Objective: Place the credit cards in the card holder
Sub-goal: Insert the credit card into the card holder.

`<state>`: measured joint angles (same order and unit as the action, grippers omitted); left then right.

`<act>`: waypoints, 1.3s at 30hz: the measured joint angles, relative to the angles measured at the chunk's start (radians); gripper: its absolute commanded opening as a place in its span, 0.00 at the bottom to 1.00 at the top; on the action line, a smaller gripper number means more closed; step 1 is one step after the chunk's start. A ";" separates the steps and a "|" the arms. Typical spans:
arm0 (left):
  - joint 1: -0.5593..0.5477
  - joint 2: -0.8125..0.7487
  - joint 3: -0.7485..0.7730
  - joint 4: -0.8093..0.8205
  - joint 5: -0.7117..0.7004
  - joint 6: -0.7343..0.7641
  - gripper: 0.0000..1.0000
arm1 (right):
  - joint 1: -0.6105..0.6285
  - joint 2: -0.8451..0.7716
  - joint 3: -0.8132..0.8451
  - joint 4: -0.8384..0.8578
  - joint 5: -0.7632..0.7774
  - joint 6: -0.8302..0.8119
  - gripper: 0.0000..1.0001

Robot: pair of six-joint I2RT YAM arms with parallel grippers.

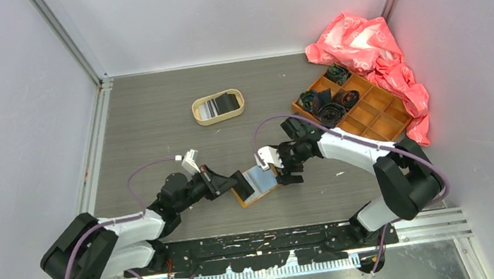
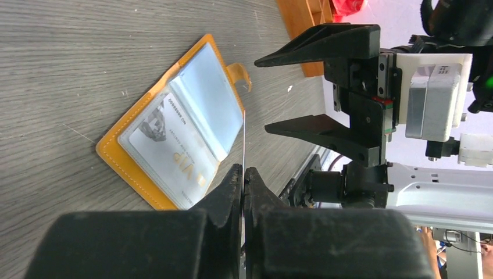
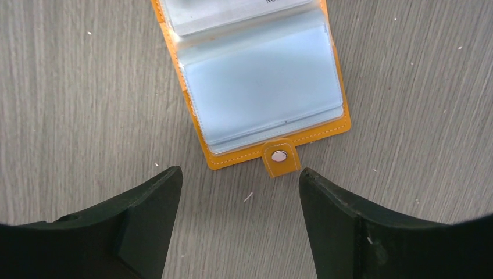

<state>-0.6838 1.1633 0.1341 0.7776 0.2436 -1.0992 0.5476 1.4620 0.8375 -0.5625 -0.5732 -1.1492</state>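
The card holder [image 1: 257,185] lies open on the surface [image 1: 157,129] between the arms, a pale card [image 2: 174,152] in one sleeve, the left gripper [image 2: 243,174] clamped on a thin sheet [image 2: 244,136] seen edge-on, the right gripper [image 3: 239,174] wide open, empty, just beside the snap tab [image 3: 279,157].

I count one card holder [image 3: 261,87] just ahead of my right gripper [image 3: 239,174], holding one pale card [image 2: 168,145]. One thin sheet [image 2: 244,139] is in my left gripper [image 2: 243,171]. Far beyond both: several overlapping cards [image 1: 206,109], pale and black, in one oval tray [image 1: 220,120], one compartmented box [image 1: 376,113], one pink bag [image 1: 360,40].
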 measured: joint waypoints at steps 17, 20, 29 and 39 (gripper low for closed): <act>0.000 0.360 0.048 0.245 -0.017 -0.058 0.00 | 0.013 0.078 0.006 0.035 0.095 0.032 0.72; 0.000 0.455 0.053 0.336 -0.017 -0.085 0.00 | 0.017 0.093 0.008 0.034 0.106 0.035 0.70; -0.002 0.658 0.061 0.541 -0.017 -0.169 0.00 | 0.031 0.123 0.038 0.018 0.129 0.036 0.64; -0.010 0.658 0.060 0.580 -0.043 -0.211 0.00 | 0.044 0.162 0.071 -0.018 0.143 0.037 0.58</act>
<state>-0.6941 1.8210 0.1940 1.3575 0.2008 -1.3102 0.5919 1.6238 0.9089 -0.5804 -0.4305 -1.1118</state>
